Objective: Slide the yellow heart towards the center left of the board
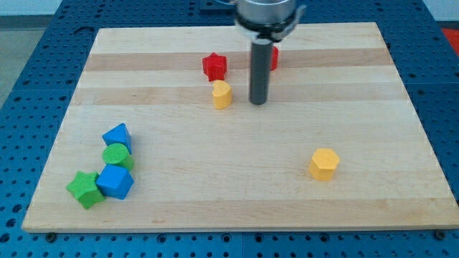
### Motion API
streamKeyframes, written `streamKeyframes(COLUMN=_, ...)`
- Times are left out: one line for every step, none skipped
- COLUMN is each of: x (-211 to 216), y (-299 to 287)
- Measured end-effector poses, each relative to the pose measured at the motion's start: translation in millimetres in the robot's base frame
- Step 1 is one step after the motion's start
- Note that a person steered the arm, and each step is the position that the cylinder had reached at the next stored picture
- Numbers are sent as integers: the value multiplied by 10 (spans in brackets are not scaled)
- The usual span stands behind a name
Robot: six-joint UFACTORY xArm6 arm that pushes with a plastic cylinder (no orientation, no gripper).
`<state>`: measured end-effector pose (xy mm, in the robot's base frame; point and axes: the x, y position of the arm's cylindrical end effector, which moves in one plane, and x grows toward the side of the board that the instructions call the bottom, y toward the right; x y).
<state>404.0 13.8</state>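
Observation:
The yellow heart [221, 94] sits in the upper middle of the wooden board [237, 186], just below the red star [214, 67]. My tip [259, 102] is down on the board a little to the right of the yellow heart, with a small gap between them. A second red block [273, 58] is partly hidden behind the rod, so its shape cannot be told.
A yellow hexagon [323, 163] lies at the lower right. At the lower left a cluster holds a blue block [117, 136], a green cylinder [116, 155], a blue cube [115, 181] and a green star [85, 189].

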Motion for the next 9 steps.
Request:
streamKeyframes(x=0, y=-685)
streamKeyframes(x=-191, y=-1021)
streamKeyframes(x=-272, y=-600)
streamKeyframes(x=-381, y=-644)
streamKeyframes(x=-485, y=-1049)
streamKeyframes(x=-219, y=-1663)
streamKeyframes(x=-291, y=-1520)
streamKeyframes(x=-252, y=-1011)
streamKeyframes(x=-482, y=-1044)
